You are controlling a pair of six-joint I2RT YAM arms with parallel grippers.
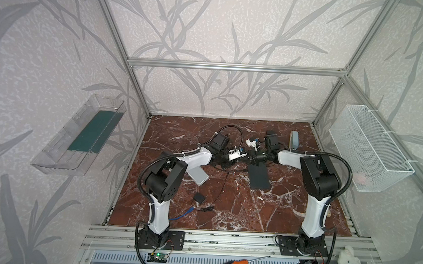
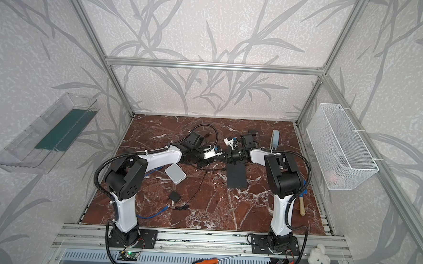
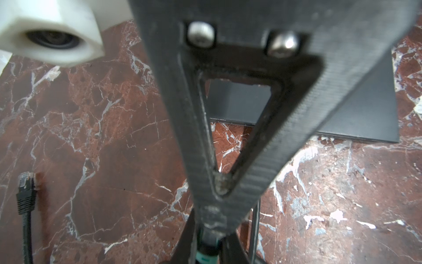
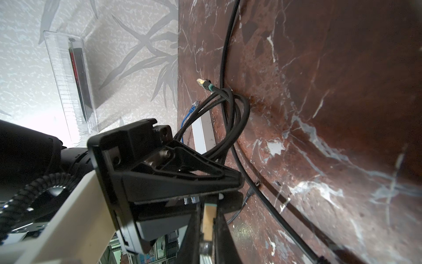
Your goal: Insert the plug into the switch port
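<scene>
Plug (image 4: 248,194): just beside dark grey slab (image 2: 237,175), at my left claw (image 4: 239,189) and right claw (image 3: 214,205), both narrowed; held or not, I cannot tell. Step: securing it. Next: sure pinch, carry to white switch box (image 2: 175,173), left of slab.

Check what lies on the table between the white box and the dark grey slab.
The thin black cord runs through that gap, touching neither the white box nor the dark grey slab. Both top views show it.
</scene>
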